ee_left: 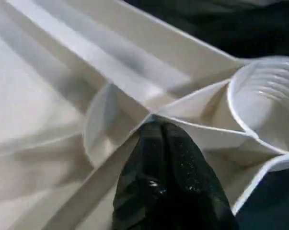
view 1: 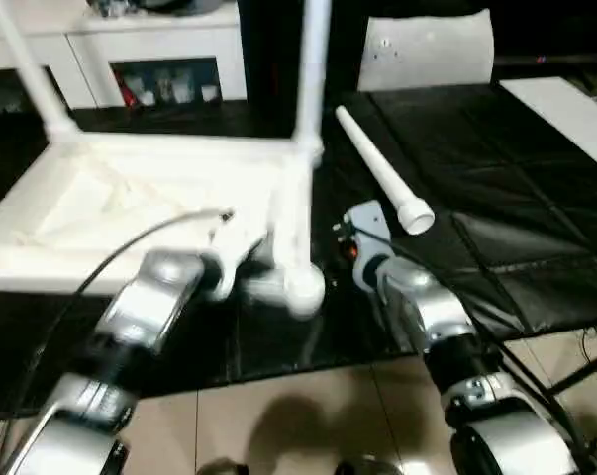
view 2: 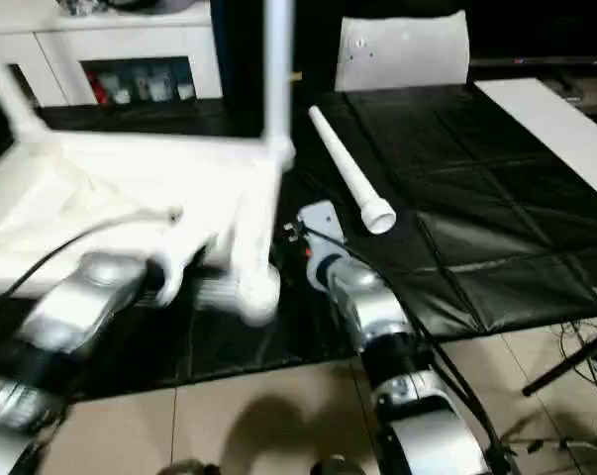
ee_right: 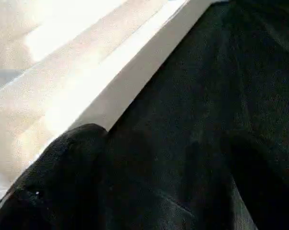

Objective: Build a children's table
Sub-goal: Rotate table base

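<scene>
On the black-covered work table (view 1: 536,257): we list what lies before us.

Tabletop (view 1: 130,198): white plastic, square, set upside down so its ribbed underside and round corner sockets face up for the legs.

Fitted legs: two white tapered tubes stand at the far corners, one at the far left (view 1: 31,79), one at the far right (view 1: 313,69); the near right corner shows only its socket, unclear through blur.

Loose leg (view 1: 382,173): lies on the cloth just beside the tabletop's right edge, wide ringed end toward us (we judge it waits for an empty socket).

Left gripper (ee_left: 166,139): black fingers pressed together, narrow, tips against a thin rib beside an empty ridged socket (ee_left: 266,103), apparently steadying the piece.

Right gripper (view 1: 352,237): near the tabletop's right rim; we cannot tell how its fingers stand.
</scene>
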### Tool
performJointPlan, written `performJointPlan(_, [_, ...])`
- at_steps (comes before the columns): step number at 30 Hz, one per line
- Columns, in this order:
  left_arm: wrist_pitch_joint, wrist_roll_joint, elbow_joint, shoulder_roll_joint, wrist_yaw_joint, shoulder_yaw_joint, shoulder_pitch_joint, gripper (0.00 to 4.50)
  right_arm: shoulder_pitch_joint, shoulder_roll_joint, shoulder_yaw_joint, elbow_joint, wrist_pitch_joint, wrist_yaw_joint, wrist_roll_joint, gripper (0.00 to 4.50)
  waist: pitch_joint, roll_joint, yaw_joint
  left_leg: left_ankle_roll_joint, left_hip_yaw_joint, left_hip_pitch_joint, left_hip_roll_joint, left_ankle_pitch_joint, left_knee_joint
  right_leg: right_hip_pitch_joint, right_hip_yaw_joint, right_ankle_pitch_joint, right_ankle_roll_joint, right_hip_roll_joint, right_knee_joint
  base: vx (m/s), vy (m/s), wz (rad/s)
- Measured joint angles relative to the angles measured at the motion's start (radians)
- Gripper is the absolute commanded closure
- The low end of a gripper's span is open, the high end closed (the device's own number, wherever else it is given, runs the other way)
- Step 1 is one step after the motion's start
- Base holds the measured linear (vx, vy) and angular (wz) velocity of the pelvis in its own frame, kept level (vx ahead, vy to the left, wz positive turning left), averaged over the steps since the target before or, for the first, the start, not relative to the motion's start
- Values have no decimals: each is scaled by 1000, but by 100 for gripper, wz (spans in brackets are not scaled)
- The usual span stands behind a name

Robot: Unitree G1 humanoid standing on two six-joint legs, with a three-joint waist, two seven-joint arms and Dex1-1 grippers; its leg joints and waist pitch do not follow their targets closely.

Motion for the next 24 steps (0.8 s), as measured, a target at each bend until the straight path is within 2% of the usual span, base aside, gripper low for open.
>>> performJointPlan(2, [-50,1,30,-12,43,25,-15,442,-2,-1,-3,-9,-12,-13,1,0,0,0,1,0,0,0,0,0,0,0,-1,0,0,0,0,0,0,0])
performJointPlan(5, [-130,-34,25,-49,57,85,-10,442,27,-13,-47,-67,-15,-37,19,0,0,0,9,1,-1,-2,0,-1,0,0,-2,0,0,0,-2,0,0,0])
performJointPlan(6, [-144,-58,3,-65,57,113,4,416,39,-21,-53,-95,-18,-41,24,0,0,0,12,2,0,-2,0,-1,0,0,-1,0,0,-1,-2,0,0,0])
performJointPlan(7, [-152,-77,-16,-74,56,127,17,416,46,-29,-60,-113,-22,-42,24,0,0,0,17,2,0,-2,0,-1,0,0,-1,0,0,-1,-2,0,0,0])
performJointPlan(11, [-160,-160,-149,-114,96,201,123,396,129,-61,-84,-285,-19,-46,31,0,0,0,23,2,0,-2,0,-2,0,0,-1,-1,1,-1,-2,0,0,0])
performJointPlan(13, [-146,-180,-254,-148,155,236,203,372,201,-56,-92,-404,-9,-50,47,0,0,0,23,3,0,-1,0,-2,0,0,-1,-2,3,-1,-2,0,0,0])
performJointPlan(15, [-121,-183,-376,-191,229,267,285,361,270,-41,-96,-536,29,-75,47,0,0,0,20,2,0,-2,0,-2,-1,-1,-1,-2,4,0,-2,0,0,0])
performJointPlan(16, [-109,-182,-444,-215,267,281,333,361,310,-36,-95,-611,69,-91,46,0,0,0,19,2,0,-1,0,-2,-1,0,-1,-5,8,0,-3,0,0,0])
performJointPlan(17, [-100,-180,-509,-230,301,293,380,340,346,-34,-93,-681,123,-99,50,0,1,-1,18,2,0,-1,0,-2,-2,0,-1,-7,11,0,-3,0,0,0])
performJointPlan(21, [-75,-153,-624,-235,363,313,423,321,424,-38,-67,-791,148,-99,51,0,1,-2,15,2,0,1,0,-2,-2,0,-1,-8,13,0,-3,0,0,0])
performJointPlan(22, [-60,-152,-650,-246,381,320,428,291,451,-39,-52,-814,142,-96,51,0,1,-2,13,2,0,1,0,-2,-2,1,-1,-9,15,0,-4,0,0,0])
performJointPlan(24, [-50,-149,-663,-251,401,325,432,284,471,-38,-30,-820,136,-93,51,0,1,0,0,2,-6,2,3,-2,-2,7,-4,-8,15,5,-13,0,0,0])
